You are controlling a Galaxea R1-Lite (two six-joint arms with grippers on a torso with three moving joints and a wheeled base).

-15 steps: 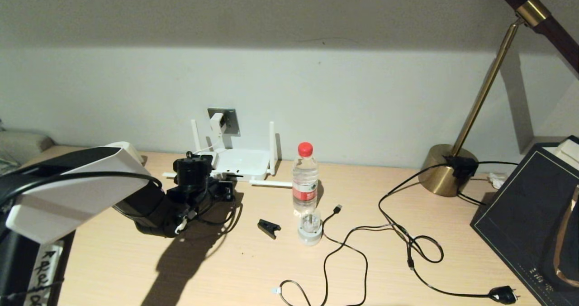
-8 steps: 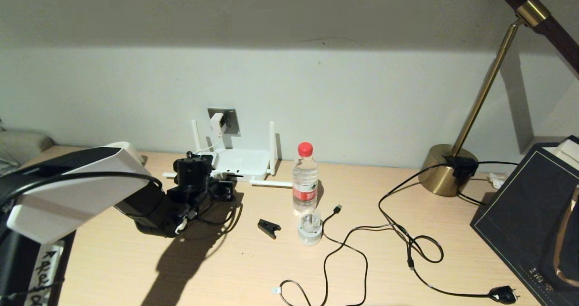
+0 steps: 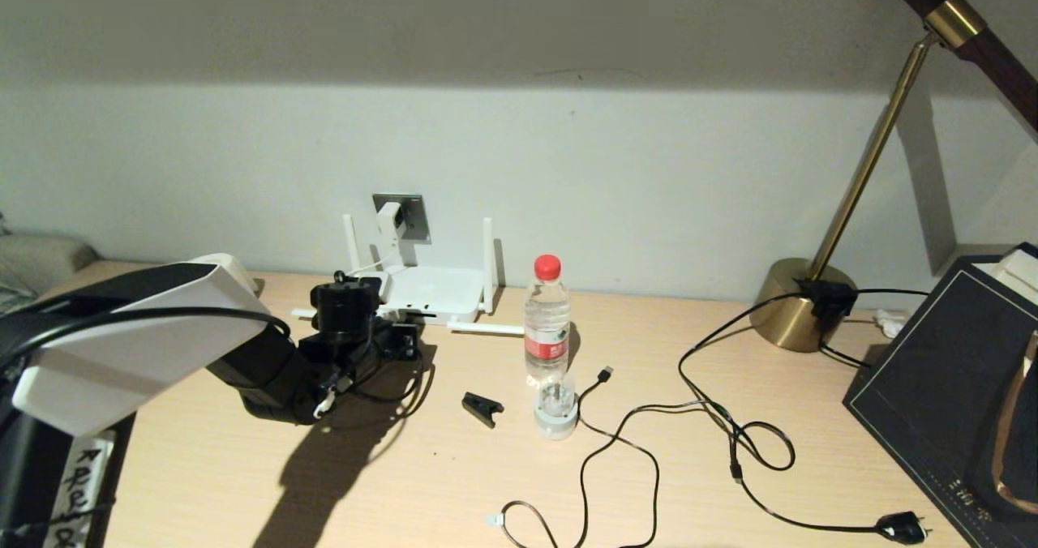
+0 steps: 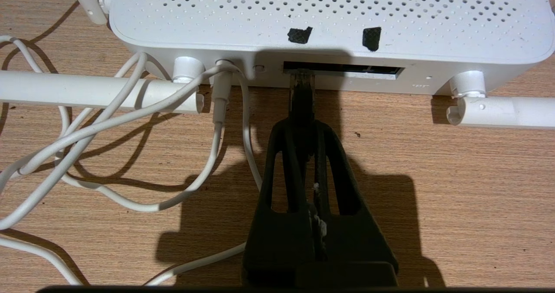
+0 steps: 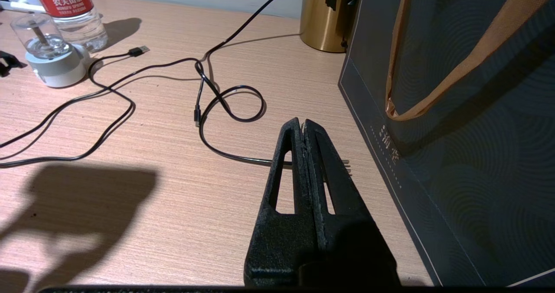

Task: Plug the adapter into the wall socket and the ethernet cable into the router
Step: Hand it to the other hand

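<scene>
Head view: desk [image 3: 454, 483] first, router [image 3: 428, 293] at wall under socket [image 3: 401, 216], adapter [image 3: 390, 220] already seated in socket. Left arm low on desk, left gripper [image 4: 302, 124] just in front of router's port edge, pinched tight on ethernet cable [image 4: 301, 96] connector. Connector long axis points straight at port slot, tip at slot mouth; full seating unclear, so judge push straight forward remains. Left arm far nearer. Right gripper [image 5: 303, 126] parked beside dark bag [image 5: 455, 132], jaws closed, empty.
</scene>
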